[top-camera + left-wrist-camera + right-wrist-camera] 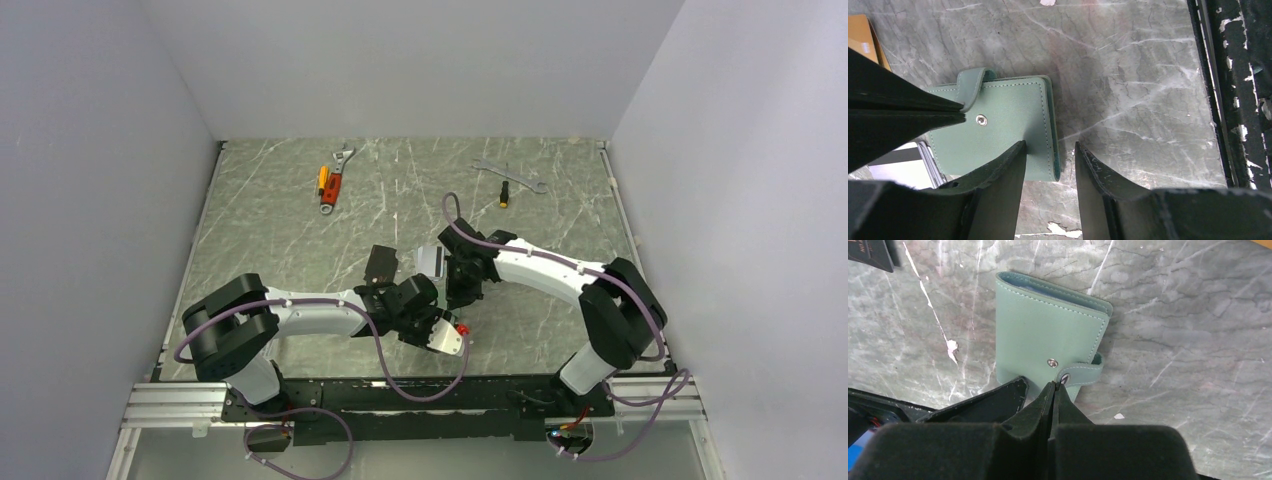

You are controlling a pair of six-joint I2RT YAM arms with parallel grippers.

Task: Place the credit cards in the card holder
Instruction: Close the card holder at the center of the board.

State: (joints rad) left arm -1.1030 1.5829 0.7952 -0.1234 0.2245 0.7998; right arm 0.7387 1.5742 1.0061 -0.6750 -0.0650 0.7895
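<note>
The sage-green card holder (pixel 998 127) lies folded on the marble table, and the grippers hide it in the top view. Its snap tab (pixel 1083 371) is off the stud. My right gripper (pixel 1054 386) is shut with its tips pinching the tab's end. My left gripper (pixel 1048 149) is open astride the holder's long edge: one finger over the cover, the other above bare table. An orange credit card (pixel 862 37) and a silver one with a dark stripe (pixel 903 165) lie beside the holder. A black credit card (pixel 380 262) lies just beyond my left gripper.
At the far side lie an adjustable wrench (pixel 338 172) next to an orange screwdriver (pixel 322 180), a silver wrench (pixel 510 172) and a small screwdriver (pixel 505 195). The black frame rail (pixel 1238 100) runs along the near table edge close to my left gripper.
</note>
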